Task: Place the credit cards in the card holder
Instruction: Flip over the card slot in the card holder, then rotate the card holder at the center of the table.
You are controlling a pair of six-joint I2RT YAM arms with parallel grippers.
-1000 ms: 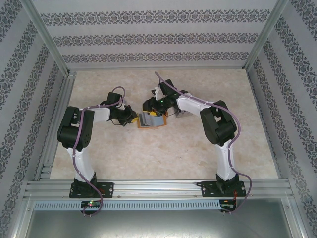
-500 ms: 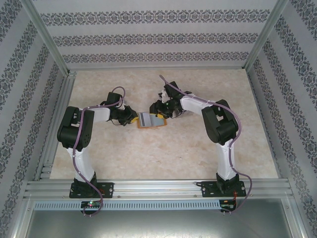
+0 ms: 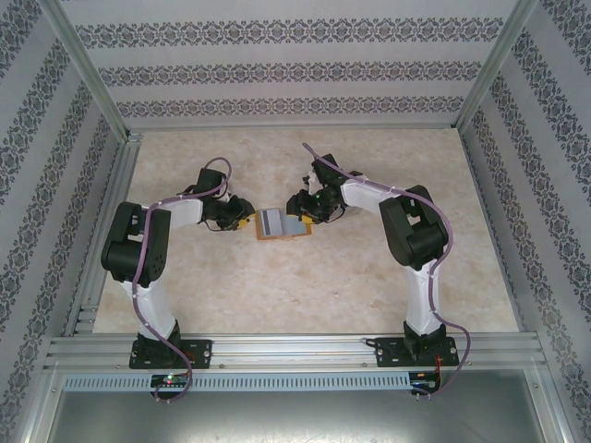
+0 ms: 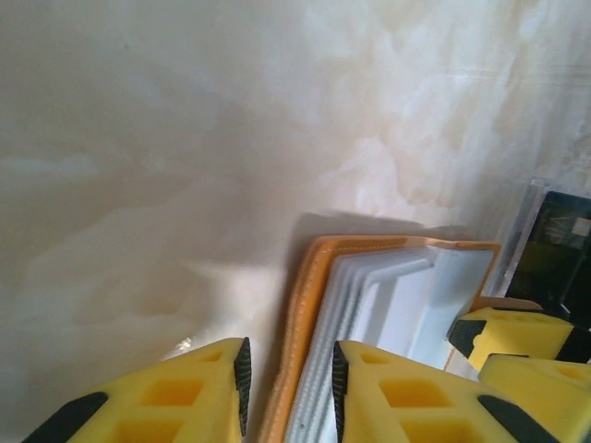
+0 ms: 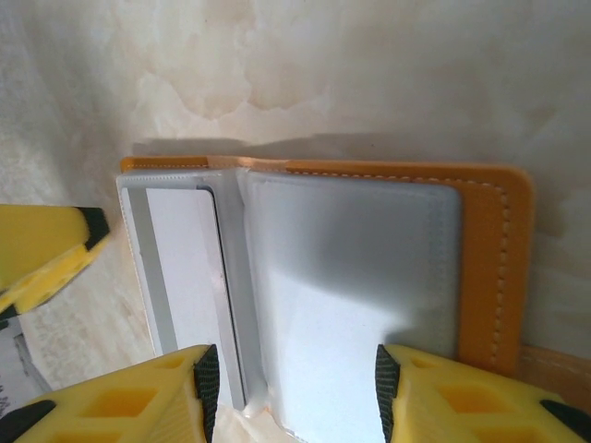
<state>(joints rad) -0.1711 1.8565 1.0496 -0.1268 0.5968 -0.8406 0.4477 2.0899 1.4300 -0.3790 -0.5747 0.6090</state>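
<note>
The card holder (image 3: 282,225) lies open on the table, orange-tan with clear sleeves inside. A pale credit card (image 5: 180,268) sits in a sleeve on its left half. My left gripper (image 3: 245,220) is at the holder's left edge. In the left wrist view, the left gripper (image 4: 288,355) has its jaws apart, with the holder's orange edge (image 4: 300,314) in the gap. My right gripper (image 3: 300,205) hovers over the holder's far right side. In the right wrist view, the right gripper (image 5: 294,365) stands open above the clear sleeve (image 5: 351,268), holding nothing.
A clear-edged dark item (image 4: 559,245) lies just beyond the holder on the right gripper's side. Patterned walls and a metal frame (image 3: 102,101) enclose the marble table (image 3: 305,286). Both arms crowd the middle, their fingers near opposite ends of the holder.
My left gripper's jaws have parted from shut around the holder's edge. The right gripper has drifted slightly right and nearer over the holder.
</note>
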